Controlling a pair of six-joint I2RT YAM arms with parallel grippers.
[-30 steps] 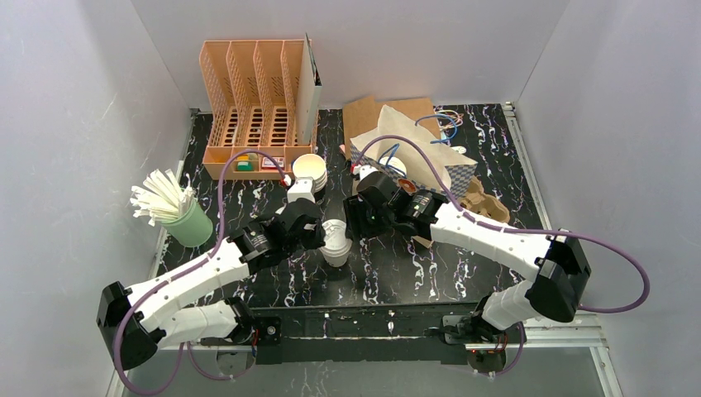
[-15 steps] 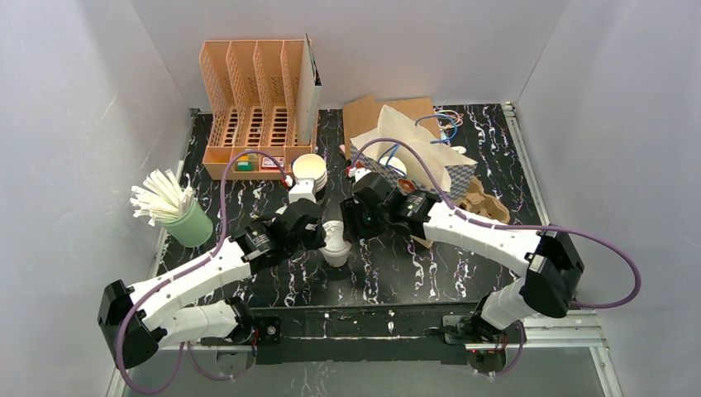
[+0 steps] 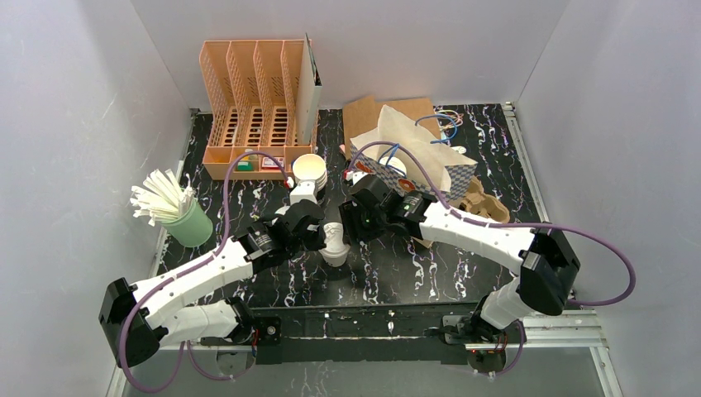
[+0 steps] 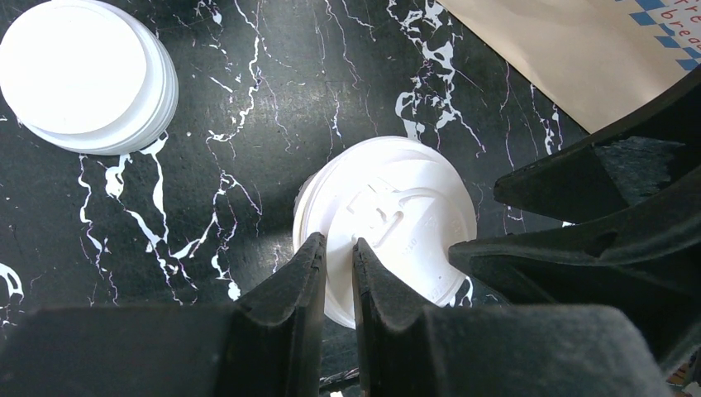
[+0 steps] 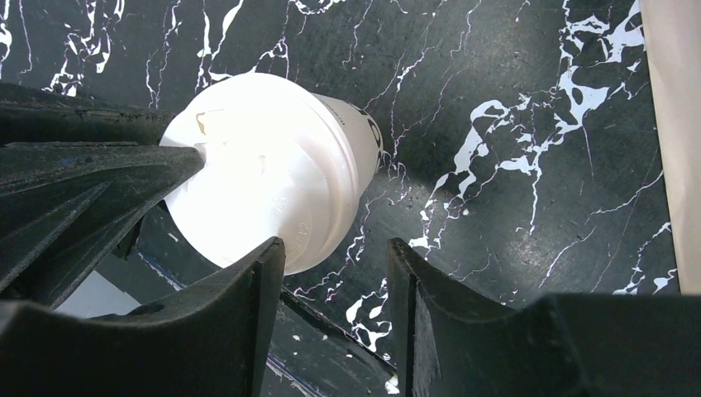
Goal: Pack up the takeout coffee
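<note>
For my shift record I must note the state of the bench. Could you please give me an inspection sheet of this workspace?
Surface: table, black with white veins.
Job's things: white cup upright at the centre, lid on it; stack of lids behind it; pulp tray at right, partly hidden.
Clutter: paper bag beside the tray; green cup of straws at left; orange file rack at the far edge.
Grippers: left gripper pinches the lid's rim; right gripper open, one finger at the lid's edge.
Cables: purple cables loop along both arms.
Surroundings: grey walls on three sides.
</note>
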